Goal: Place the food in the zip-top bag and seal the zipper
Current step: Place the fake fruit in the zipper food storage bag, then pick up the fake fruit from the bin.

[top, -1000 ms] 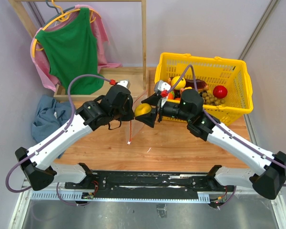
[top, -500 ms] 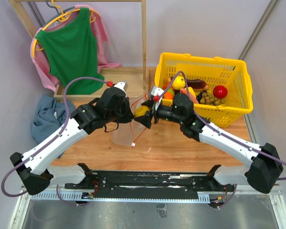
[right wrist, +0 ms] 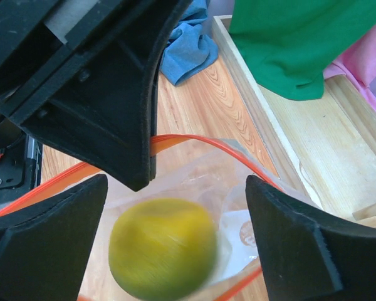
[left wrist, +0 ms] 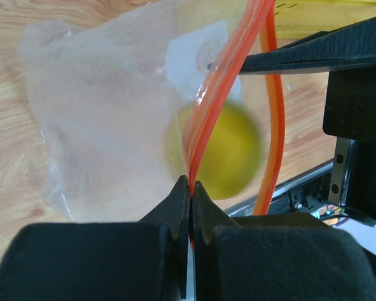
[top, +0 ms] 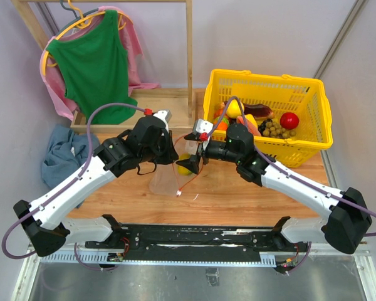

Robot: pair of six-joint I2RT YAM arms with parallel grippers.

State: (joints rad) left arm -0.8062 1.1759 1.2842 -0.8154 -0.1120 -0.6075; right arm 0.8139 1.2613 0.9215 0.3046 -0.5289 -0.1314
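Note:
My left gripper [top: 171, 154] is shut on the orange-red zipper [left wrist: 219, 94] and holds the mouth of the clear zip-top bag [left wrist: 100, 113] open and raised. My right gripper [top: 194, 150] is open just above the mouth. A yellow-green toy fruit [top: 184, 165] is loose below its fingers and blurred, inside the bag's mouth; it also shows in the left wrist view [left wrist: 229, 153] and the right wrist view [right wrist: 163, 248]. The left gripper [left wrist: 191, 183] pinches the strip at its fingertips. The right gripper [right wrist: 175, 188] stands wide apart, empty. More food, red [top: 289, 120], purple [top: 258, 111] and yellow [top: 234, 108], lies in the basket.
The yellow lattice basket [top: 313, 94] stands at the back right. A wooden rack with a green shirt [top: 94, 63] stands at the back left. A blue cloth [top: 59, 153] lies at the left edge. A wooden tray edge [right wrist: 269, 132] runs behind the bag.

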